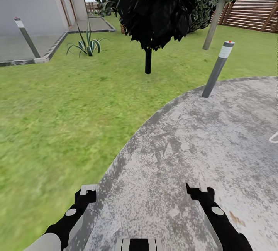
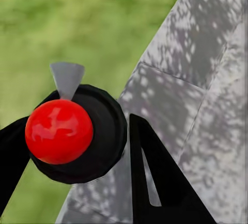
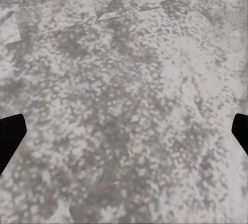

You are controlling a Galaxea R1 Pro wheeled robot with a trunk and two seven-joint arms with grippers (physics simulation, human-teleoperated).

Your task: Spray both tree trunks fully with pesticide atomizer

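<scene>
Right now the robot stands on the grey stone patio (image 1: pixel 200 146) at its curved edge, where the grass floor (image 1: pixel 58 119) begins. Its left hand (image 1: pixel 85 196) hangs over that edge, and its fingers stand apart. Its right hand (image 3: pixel 124 131) hovers over stone, fingers spread wide, empty. A dark-leaved tree (image 1: pixel 148 19) and two bollards (image 1: pixel 217 69) stand ahead.

The garden's lawn (image 1: pixel 58 119) fills the left and middle of the head view as blurry green grass, meeting the curved edge of a grey mottled patio at lower right. A brown horizontal-slat fence (image 1: pixel 251 11) closes the upper right corner. A smooth grey-brown trunk (image 1: pixel 214 21) rises, leaning, at upper right, foliage above.
</scene>
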